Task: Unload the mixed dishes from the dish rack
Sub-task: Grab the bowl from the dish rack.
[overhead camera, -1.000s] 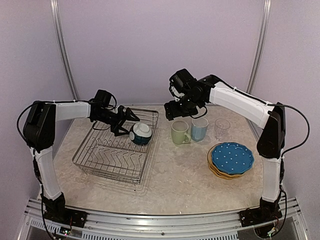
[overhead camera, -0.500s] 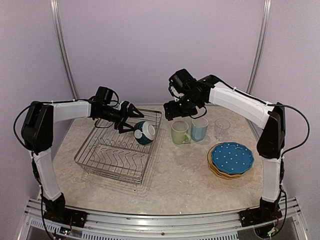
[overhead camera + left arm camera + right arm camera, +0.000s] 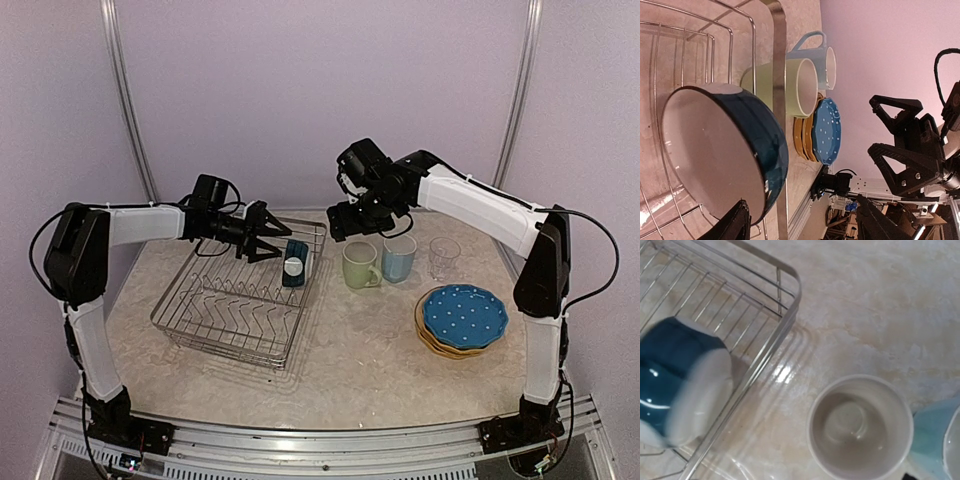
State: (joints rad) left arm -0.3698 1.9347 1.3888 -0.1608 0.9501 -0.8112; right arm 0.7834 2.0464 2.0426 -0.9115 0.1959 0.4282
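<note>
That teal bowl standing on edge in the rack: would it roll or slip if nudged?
The dark-teal bowl stands on edge in the dish rack, so a nudge would probably roll or topple it. Its glaze shines, so it is likely slippery. It looks ceramic: stiff, probably chippable.

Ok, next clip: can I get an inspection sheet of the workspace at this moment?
Surface: beige marbled table, glossy.
Job's things: bowl on its edge in the far right corner of the dish rack, the only dish in it; green mug, blue mug, glass and plate stack, blue on top, on the table.
Clutter: nothing seen.
Grippers: left gripper open at the bowl; right gripper open, above the rack corner and green mug.
Cables: a black cable loops off each arm.
Surroundings: lilac walls; metal rail at the near edge.
</note>
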